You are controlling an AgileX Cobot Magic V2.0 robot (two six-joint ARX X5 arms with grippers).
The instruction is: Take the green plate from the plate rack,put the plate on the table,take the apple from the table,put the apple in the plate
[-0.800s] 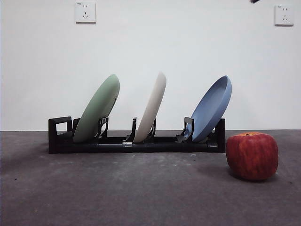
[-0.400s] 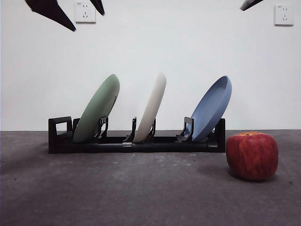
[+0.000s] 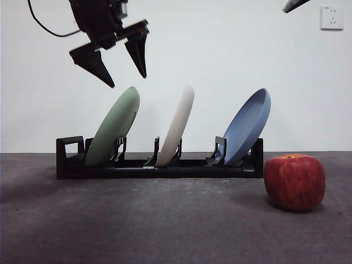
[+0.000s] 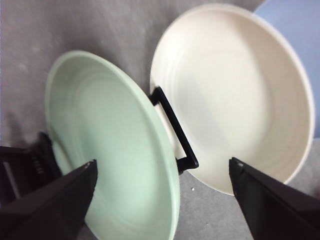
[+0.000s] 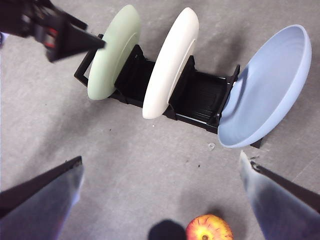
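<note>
The green plate (image 3: 114, 127) leans in the leftmost slot of the black plate rack (image 3: 159, 164); it also shows in the left wrist view (image 4: 107, 150) and the right wrist view (image 5: 115, 50). My left gripper (image 3: 127, 81) hangs open just above the green plate's top rim, one jaw on each side of it, not touching. The red apple (image 3: 295, 182) sits on the table (image 3: 165, 220) to the right of the rack; it also shows in the right wrist view (image 5: 209, 229). My right gripper (image 5: 160, 165) is open, high above the table, holding nothing.
A cream-white plate (image 3: 177, 127) leans in the middle slot and a blue plate (image 3: 248, 127) in the right slot. The rack has a square loop handle (image 3: 70, 148) at its left end. A white wall with a socket (image 3: 332, 17) stands behind.
My left gripper has come down from the top left corner towards the green plate's rim. My right gripper has opened wider and shifted slightly; the plates and apple have not moved.
</note>
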